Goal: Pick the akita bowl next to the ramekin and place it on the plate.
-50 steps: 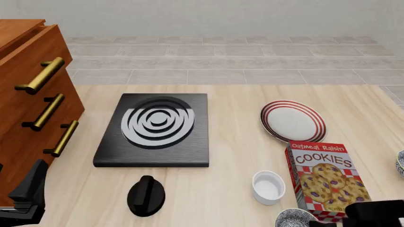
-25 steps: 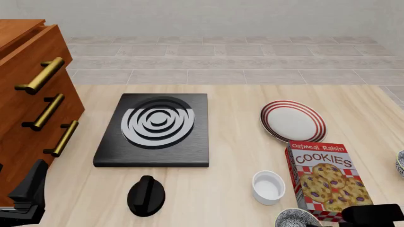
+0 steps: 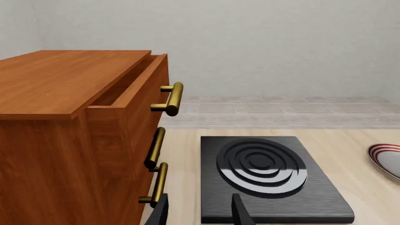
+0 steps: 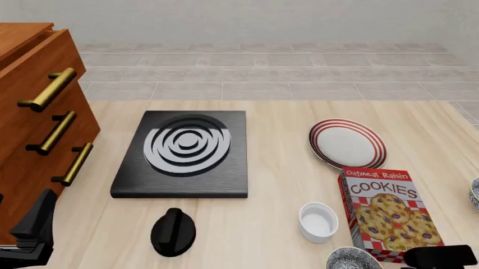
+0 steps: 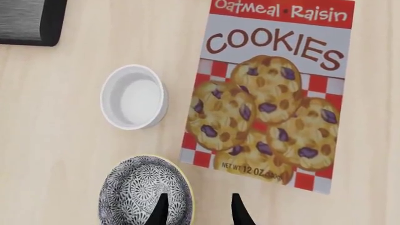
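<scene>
Slowly the right arm's black gripper (image 5: 196, 208) has drawn back toward the desk's near edge
Its jaws stand open and empty, straddling the rim of the blue-grey speckled akita bowl (image 5: 145, 193), which sits just beside the plain white ramekin (image 5: 134, 97); a grasp looks close

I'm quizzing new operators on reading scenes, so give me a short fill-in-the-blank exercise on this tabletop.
1. The akita bowl lies on the table beside the white ____.
2. The plate has dark ____ rings around its rim.
3. The cookie box lies right of the ramekin and in front of the ____.
4. The right gripper holds ____.

Missing words: ramekin; red; plate; nothing
</scene>
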Available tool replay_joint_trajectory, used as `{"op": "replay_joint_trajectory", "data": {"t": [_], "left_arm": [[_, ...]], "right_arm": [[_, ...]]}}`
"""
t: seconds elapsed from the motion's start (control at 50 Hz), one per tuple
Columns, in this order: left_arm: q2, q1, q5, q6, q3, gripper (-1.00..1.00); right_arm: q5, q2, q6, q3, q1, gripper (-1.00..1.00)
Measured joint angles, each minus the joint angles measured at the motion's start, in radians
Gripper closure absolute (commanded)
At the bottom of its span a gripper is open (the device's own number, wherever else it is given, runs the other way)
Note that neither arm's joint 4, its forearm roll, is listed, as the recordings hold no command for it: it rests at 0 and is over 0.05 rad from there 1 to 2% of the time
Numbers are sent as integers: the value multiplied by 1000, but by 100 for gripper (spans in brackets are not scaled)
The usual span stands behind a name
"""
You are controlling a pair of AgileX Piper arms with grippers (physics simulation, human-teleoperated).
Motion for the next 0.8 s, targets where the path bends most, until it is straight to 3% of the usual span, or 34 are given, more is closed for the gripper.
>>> {"op": "replay_joint_trajectory", "data": {"t": [0.72,0.74,0.8], "left_arm": [[0,0,0,0,0,-100],[0,0,0,0,0,-100],[0,0,0,0,0,-100]], "right_arm": [[-8,20,24,6,21,-100],[-6,19,25,6,21,100],[-5,16,21,5,20,100]]}}
